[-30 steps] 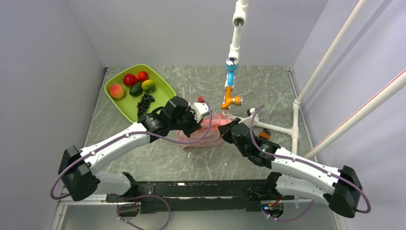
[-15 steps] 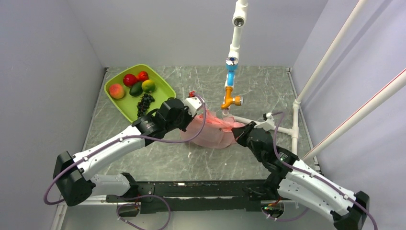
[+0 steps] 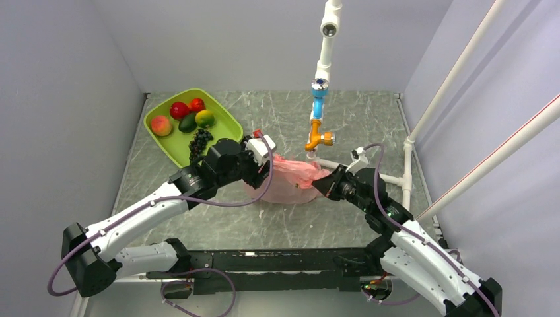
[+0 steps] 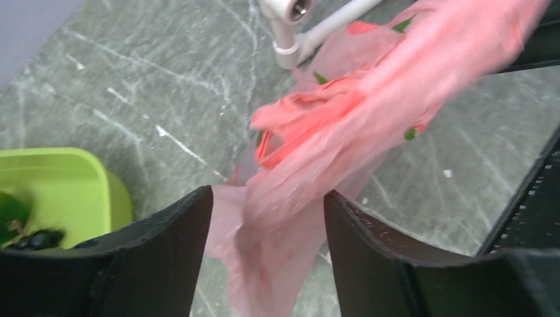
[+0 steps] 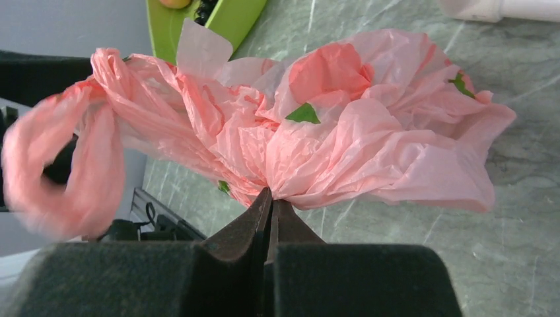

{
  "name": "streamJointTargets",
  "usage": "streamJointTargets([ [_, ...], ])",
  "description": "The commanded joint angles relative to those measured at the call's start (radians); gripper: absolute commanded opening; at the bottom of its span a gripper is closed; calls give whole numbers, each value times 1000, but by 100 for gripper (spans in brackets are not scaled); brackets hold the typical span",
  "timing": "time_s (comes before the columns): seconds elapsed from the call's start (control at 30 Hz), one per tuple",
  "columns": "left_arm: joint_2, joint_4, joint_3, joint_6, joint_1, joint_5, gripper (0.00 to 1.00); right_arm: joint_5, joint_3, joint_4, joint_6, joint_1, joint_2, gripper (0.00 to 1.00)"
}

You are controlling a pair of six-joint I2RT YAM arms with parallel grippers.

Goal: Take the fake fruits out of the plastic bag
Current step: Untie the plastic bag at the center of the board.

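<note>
The pink plastic bag [image 3: 290,179] lies crumpled at the table's middle, between my two grippers. My right gripper [image 5: 271,196] is shut on a bunched fold at the bag's right side [image 5: 370,139], also seen from above [image 3: 321,185]. My left gripper [image 4: 267,195] stands open at the bag's left end [image 3: 259,176]. A loose strip of pink film [image 4: 310,165] hangs between its fingers without being pinched. The bag's handle loop [image 5: 66,165] dangles free, blurred. Fake fruits show outside the bag.
A green tray [image 3: 228,124] at the back left holds a peach, red fruits, an avocado, a lime and a dark grape bunch [image 3: 199,142]. A white pipe frame [image 3: 373,174] with a blue and orange fitting [image 3: 318,125] stands just behind the bag.
My left gripper has opened and let go of the bag, and that arm has drawn back to the left. The right gripper, still shut on the bag, has shifted slightly.
</note>
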Motion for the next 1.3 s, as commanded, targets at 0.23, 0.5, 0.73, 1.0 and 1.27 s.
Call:
streamJointTargets([
  [0.23, -139, 145, -89, 13, -26, 22, 78, -156, 53, 104, -79, -2, 60, 0],
  [0.5, -222, 130, -117, 92, -143, -142, 99, -159, 121, 39, -133, -1, 137, 0],
  [0.73, -136, -74, 77, -383, -179, -219, 99, -214, 136, 104, -120, -1, 157, 0],
  [1.0, -14, -303, 244, -1026, -246, -287, 99, -247, 129, 151, -127, 0, 187, 0],
  [1.27, 115, -270, 354, -658, -456, -599, 98, -253, 105, 161, -119, 1, 138, 0],
])
